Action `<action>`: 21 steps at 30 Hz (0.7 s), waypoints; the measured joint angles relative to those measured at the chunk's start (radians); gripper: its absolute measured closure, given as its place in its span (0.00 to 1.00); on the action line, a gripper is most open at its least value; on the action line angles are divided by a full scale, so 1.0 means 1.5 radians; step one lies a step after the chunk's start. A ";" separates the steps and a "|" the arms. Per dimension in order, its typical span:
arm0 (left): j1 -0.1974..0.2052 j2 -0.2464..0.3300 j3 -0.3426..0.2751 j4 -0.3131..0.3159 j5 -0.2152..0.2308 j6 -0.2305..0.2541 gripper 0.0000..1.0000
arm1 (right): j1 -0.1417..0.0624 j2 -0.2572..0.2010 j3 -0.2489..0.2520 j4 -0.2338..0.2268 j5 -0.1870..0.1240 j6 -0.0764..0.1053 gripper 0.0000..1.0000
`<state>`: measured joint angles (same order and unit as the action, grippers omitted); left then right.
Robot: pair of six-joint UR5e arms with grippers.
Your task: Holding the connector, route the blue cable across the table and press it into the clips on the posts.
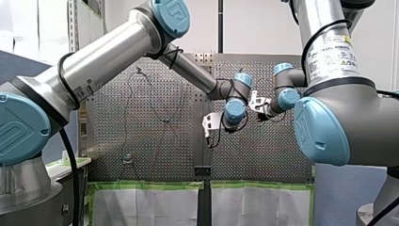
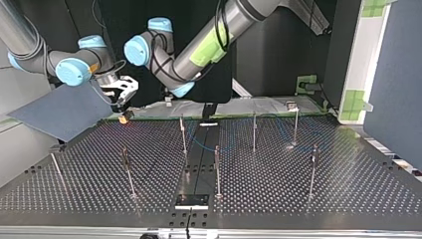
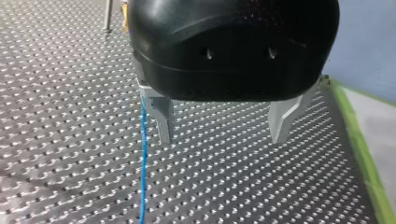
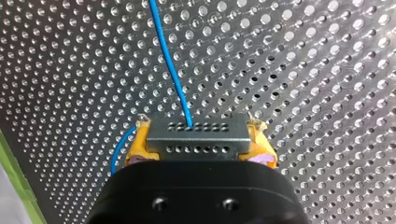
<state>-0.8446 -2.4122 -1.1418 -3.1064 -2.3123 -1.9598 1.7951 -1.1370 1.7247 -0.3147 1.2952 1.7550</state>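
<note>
Right claw: the right claw (image 4: 201,141) is clamped on the connector (image 4: 196,135), with a yellow pad pressed against each of its ends.
Connector: it is a grey metal block with two rows of small holes. It is held low over the tabletop (image 3: 70,93), near the far edge at the top view's left.
Blue cable: the blue cable (image 4: 170,65) leaves the connector's face and runs ahead of the right claw across the perforated surface. A short loop of it shows beside one pad. In the left wrist view it lies flat just beside one metal finger, not between the two.
Left claw: the left claw (image 3: 222,135) is spread wide and empty, hanging low over the tabletop beside the green tape (image 3: 359,140).
Posts: the thin posts (image 2: 216,169) stand upright and are spread over the tabletop. Their clips are too small for you to make out.
Done so far: you have the connector in hand. In the top view, faint blue line trails among the posts at the right half, but you cannot tell whether any clip holds it.
Left to do: I judge most of the routing is ahead of you. The posts at the top view's far left show no cable.
Writing: the right arm carries a white label (image 1: 335,49) with yellow warning triangles, and its print is too small to read.
</note>
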 joint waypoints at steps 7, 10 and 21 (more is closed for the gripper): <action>-0.003 -0.013 0.040 0.000 -0.012 -0.023 0.00 | -0.003 0.000 0.000 -0.001 -0.003 0.000 1.00; -0.003 -0.019 0.057 0.000 -0.013 -0.026 0.00 | -0.005 0.000 0.000 -0.001 -0.007 0.000 1.00; 0.003 -0.061 0.119 -0.008 -0.035 -0.045 0.00 | -0.007 0.000 0.000 0.000 -0.012 -0.002 1.00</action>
<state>-0.8402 -2.5029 -0.9635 -3.1190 -2.3652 -2.0268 1.7851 -1.1375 1.7249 -0.3148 1.2774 1.7524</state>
